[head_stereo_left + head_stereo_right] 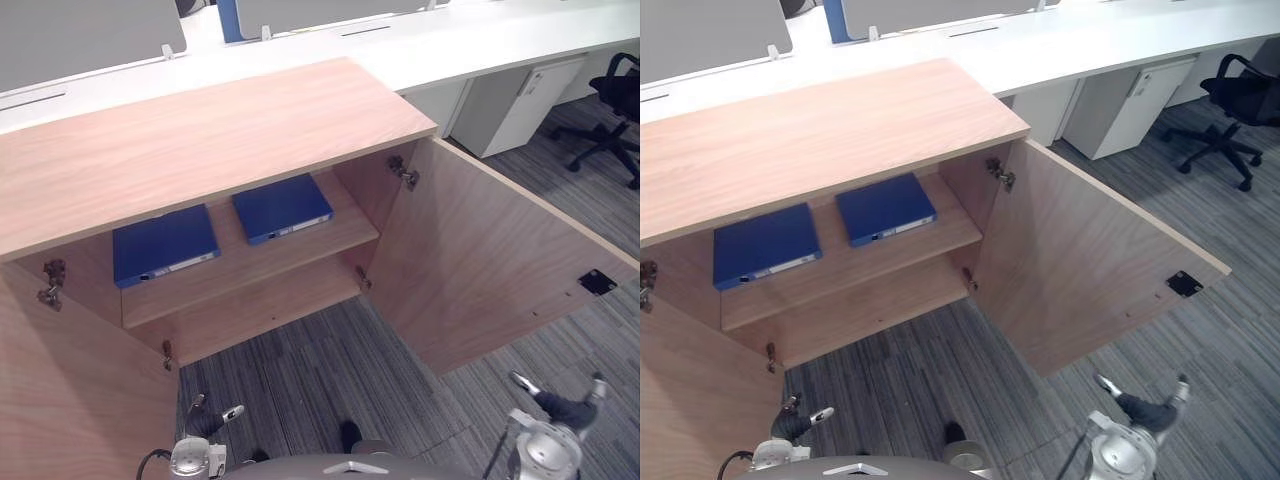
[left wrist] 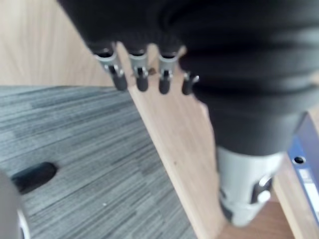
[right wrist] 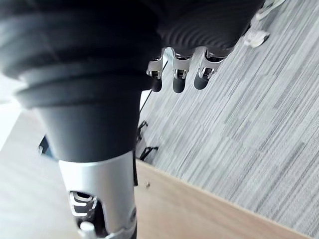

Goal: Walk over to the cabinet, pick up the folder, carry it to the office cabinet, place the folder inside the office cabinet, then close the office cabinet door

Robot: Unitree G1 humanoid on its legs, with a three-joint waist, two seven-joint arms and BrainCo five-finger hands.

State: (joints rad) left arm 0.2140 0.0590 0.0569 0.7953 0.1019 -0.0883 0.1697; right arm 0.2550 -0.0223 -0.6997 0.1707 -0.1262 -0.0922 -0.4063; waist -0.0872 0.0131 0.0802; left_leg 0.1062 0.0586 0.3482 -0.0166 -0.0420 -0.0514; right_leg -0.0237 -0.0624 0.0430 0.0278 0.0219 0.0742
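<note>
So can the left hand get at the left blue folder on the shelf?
Probably yes: the cabinet doors stand open, nothing lies before the left blue folder, and the left hand hangs empty.

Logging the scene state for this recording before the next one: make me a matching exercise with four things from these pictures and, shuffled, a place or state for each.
Things:
1. left blue folder
2. right cabinet door
3. office chair
4. right hand

Places or states:
a. swung wide open
b. low over the carpet, fingers relaxed, holding nothing
c. lying flat on the upper shelf
d. standing by the white desk, far right

Pairs: 1-c, 2-a, 3-d, 4-b
</note>
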